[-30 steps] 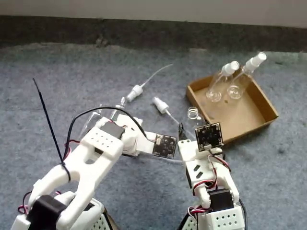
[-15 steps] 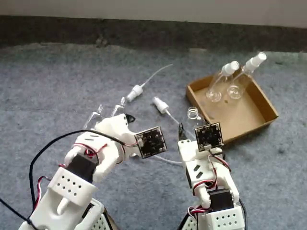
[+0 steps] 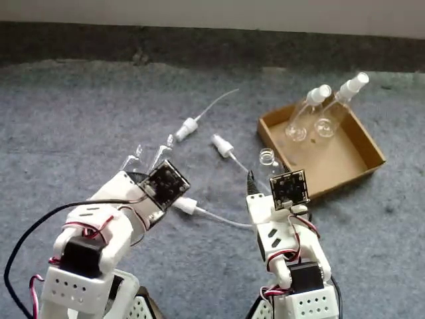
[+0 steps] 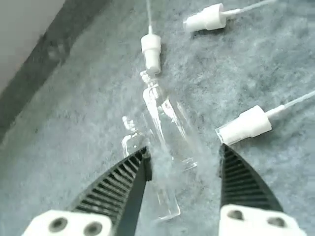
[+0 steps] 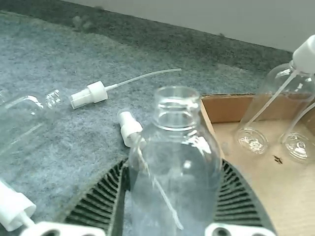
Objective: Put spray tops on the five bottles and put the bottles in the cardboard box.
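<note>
While R end effector (image 5: pixel 171 209) clamps upright bottle (image 5: pixel 173 142), neck up, L end effector (image 4: pixel 183 164) gapes over lying bottle (image 4: pixel 165 123).

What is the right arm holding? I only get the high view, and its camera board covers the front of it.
Observer: The right wrist view shows an uncapped bottle, clear and with no spray top on its neck, held between the right fingers.
Visitor: And the left arm?
Observer: In its wrist view the left fingers are open, one on either side of a lying bottle, gripping nothing.
Visitor: Is a top within reach there?
Observer: A loose spray top lies right beside the tip of one open finger.
</note>
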### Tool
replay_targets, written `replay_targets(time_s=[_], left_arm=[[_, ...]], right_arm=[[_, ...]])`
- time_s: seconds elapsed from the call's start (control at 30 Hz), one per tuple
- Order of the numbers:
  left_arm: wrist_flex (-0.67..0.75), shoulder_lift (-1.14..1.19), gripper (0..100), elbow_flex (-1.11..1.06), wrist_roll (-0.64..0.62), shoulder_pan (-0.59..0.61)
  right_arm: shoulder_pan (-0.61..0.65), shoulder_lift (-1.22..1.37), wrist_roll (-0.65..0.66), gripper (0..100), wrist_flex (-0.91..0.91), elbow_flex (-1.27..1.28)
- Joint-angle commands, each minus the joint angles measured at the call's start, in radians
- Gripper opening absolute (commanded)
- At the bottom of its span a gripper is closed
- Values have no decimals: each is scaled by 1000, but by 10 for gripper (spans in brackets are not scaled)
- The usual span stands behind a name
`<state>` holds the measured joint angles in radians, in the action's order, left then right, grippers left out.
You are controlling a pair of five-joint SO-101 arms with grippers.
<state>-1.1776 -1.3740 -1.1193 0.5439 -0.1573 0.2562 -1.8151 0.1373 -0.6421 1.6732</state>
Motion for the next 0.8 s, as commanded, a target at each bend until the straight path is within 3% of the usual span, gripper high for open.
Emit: replay_targets(time_s=[0.0,0.17,0.27,0.5,0.77], left_arm=[[-114,47,178,150,-204,12],[-282,191,178,213,-393,-42],[-315,308,179,246,-551,-79],[-302,567,181,318,-950,-197],[-115,728,182,348,-1135,-220]], right_arm=[[-12,-16,11,145,25,97],[-12,-15,11,145,25,97],[-12,-15,11,145,25,97],[-12,-15,11,145,25,97],[-12,-13,11,145,25,97]])
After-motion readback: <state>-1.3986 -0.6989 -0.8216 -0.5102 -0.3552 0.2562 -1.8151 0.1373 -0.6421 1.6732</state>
